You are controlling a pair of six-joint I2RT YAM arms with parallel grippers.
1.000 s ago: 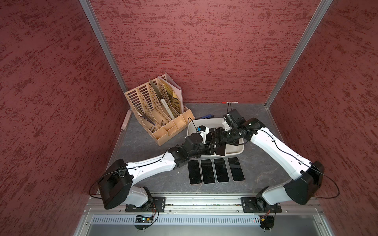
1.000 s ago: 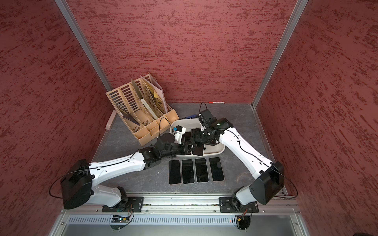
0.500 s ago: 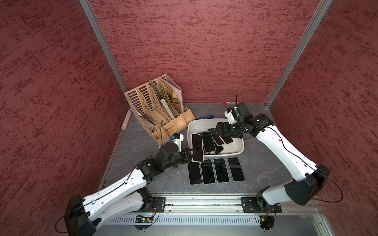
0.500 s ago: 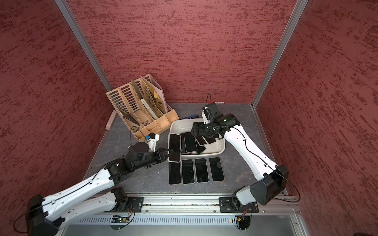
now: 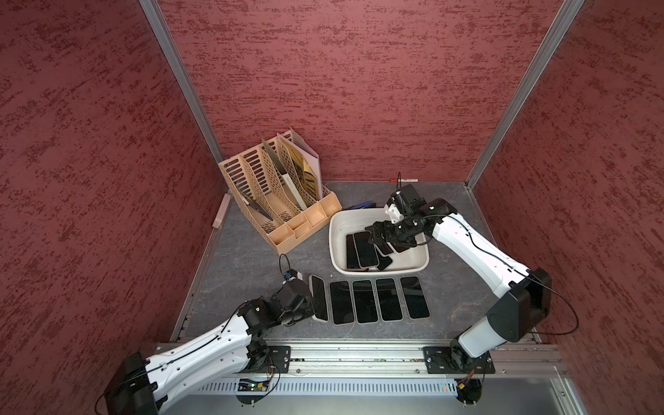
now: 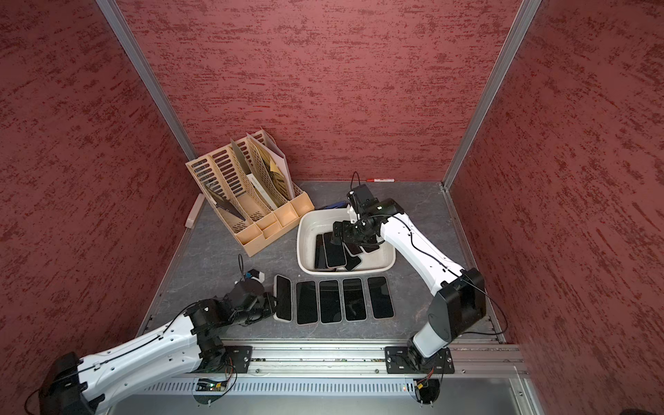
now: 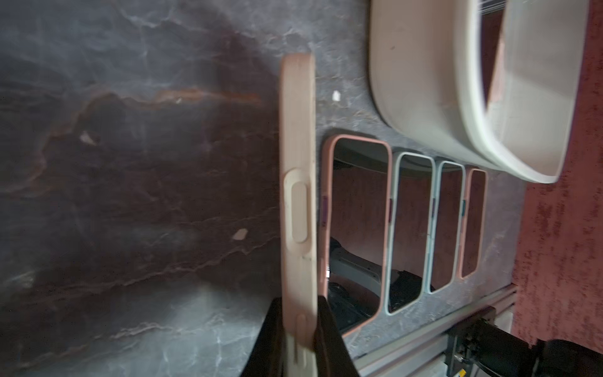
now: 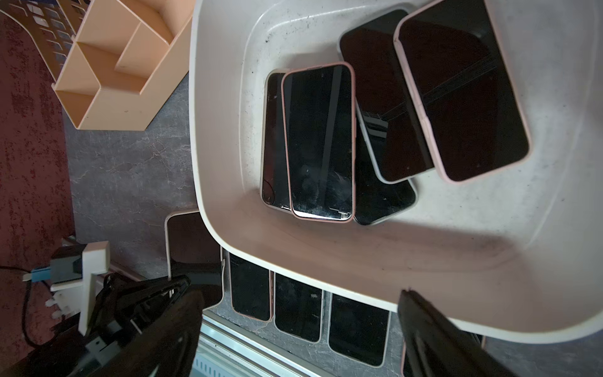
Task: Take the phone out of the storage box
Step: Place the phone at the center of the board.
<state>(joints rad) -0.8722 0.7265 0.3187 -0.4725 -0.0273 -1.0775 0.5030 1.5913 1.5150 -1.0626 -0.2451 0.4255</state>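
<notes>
Pinching phone [image 7: 297,182] edgewise, left hand [image 7: 299,329] closed.

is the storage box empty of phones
No, the storage box holds several overlapping phones lying screen-up on its floor in the right wrist view.

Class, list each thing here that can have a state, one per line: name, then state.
left pincer, shut on the held phone.
held phone, tilted on its long edge at the row's end.
row of four phones, flat on the table, screens up.
storage box, upright, holding five overlapping phones.
right pincer, open above the box, holding nothing.
file organizer, upright, flat items in its slots.
</notes>
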